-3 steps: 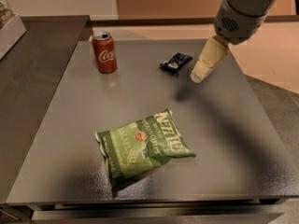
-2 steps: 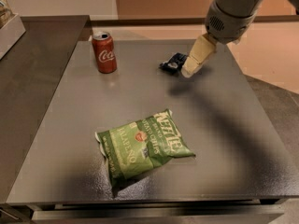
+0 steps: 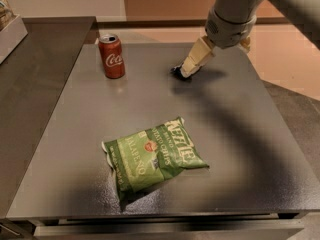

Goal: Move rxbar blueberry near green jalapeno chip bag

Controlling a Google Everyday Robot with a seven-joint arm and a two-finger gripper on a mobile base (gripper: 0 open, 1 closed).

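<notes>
The green jalapeno chip bag (image 3: 152,157) lies crinkled on the grey table (image 3: 235,134), front centre. The rxbar blueberry (image 3: 176,71) is a small dark wrapper at the back of the table, mostly covered by my gripper. My gripper (image 3: 189,70) reaches down from the upper right on its arm (image 3: 231,19), with its pale fingertips (image 3: 196,58) above the bar. The bar is far behind the chip bag.
A red Coca-Cola can (image 3: 112,56) stands upright at the back left of the table. A darker counter (image 3: 35,79) adjoins on the left, with a pale bin corner (image 3: 10,31) at the far left. The table's right edge drops to the floor.
My gripper has moved left and down from beside the rxbar to above it, now covering most of the bar. The chip bag and can have not moved.
</notes>
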